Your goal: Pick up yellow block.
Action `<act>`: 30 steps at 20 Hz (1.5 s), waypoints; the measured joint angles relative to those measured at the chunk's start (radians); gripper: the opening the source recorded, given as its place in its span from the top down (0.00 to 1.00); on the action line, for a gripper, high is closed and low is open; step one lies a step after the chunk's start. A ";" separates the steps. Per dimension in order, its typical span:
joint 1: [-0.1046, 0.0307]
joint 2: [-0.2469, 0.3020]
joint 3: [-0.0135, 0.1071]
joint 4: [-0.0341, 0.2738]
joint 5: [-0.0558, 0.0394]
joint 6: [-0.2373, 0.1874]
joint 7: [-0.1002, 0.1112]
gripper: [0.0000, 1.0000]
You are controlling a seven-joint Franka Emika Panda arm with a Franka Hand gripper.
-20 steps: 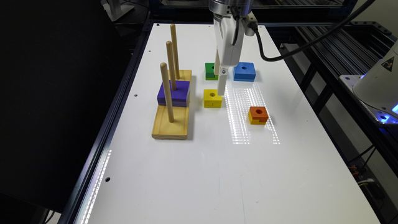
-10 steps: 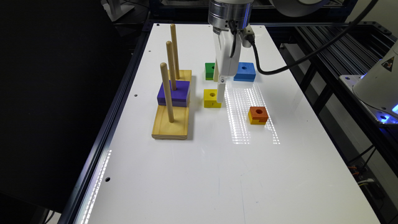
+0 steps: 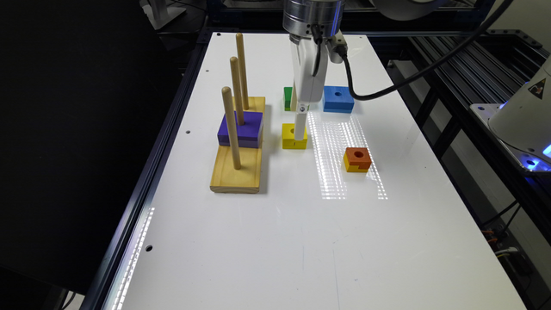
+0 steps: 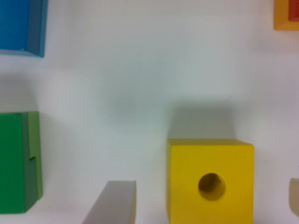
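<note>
On the white table: a wooden three-peg stand holding a purple square block at the exterior view's left; a blue block farther back.

Robotics lab bench: a white table sitting in a black aluminium-profile frame, a cabled robot arm hanging over it, with a wooden peg stand and coloured test blocks lying about.

**Bright table, soft wrist picture**

Overhead light glares in dotted streaks across my white table; surroundings stay dark. My wrist view is blurred, and the yellow block casts a soft shadow beside it.
</note>
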 joint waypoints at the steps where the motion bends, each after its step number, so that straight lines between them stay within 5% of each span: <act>1: 0.000 0.009 0.000 0.000 0.0000 0.004 0.000 0.00; 6: 0.000 0.102 -0.002 0.017 -0.0011 0.077 0.000 0.00; 9: 0.000 0.133 -0.002 0.050 -0.0012 0.078 0.000 0.00; 16: 0.000 0.133 -0.003 0.052 -0.0012 0.077 0.000 0.00; 17: 0.000 0.133 -0.002 0.052 -0.0012 0.077 0.000 1.00; 30: 0.000 0.132 -0.002 0.051 -0.0012 0.076 0.000 1.00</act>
